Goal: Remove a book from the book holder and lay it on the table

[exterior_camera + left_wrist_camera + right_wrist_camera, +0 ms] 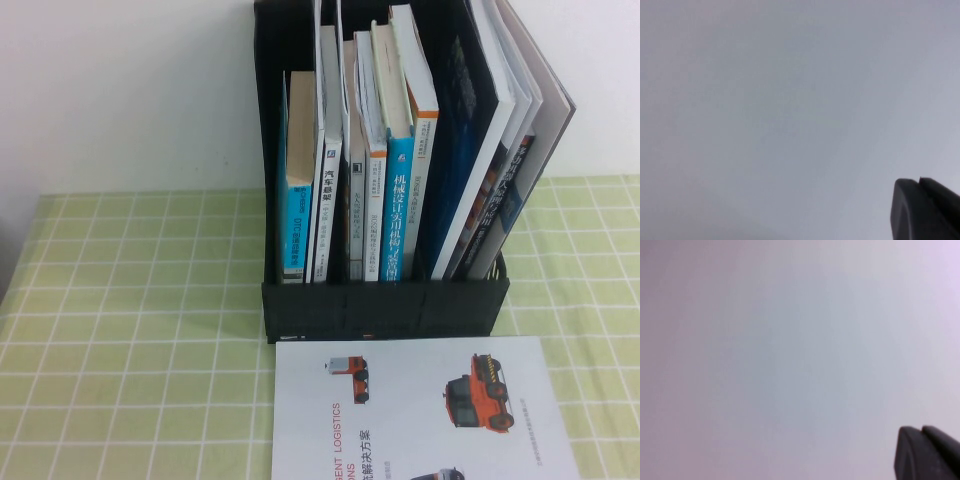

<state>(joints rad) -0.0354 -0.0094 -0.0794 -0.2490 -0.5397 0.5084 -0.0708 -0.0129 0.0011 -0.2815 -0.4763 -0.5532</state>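
Observation:
The black book holder (385, 305) stands upright on the green gridded table (130, 330), packed with several books. White-, grey- and blue-spined paperbacks (398, 200) fill its middle slots. Large thin magazines lean in its right compartment, and the outermost is the grey-backed book (548, 95), whose cover is hidden. Neither arm appears in the high view. My left gripper (918, 181) shows only its dark fingertips, shut together with nothing between them, against a blank pale surface. My right gripper (921, 429) is likewise shut and empty, facing a blank pale surface.
A white brochure (420, 410) picturing orange vehicles lies flat on the cloth just in front of the holder. A white wall rises behind the table. Open cloth stretches to the left of the holder.

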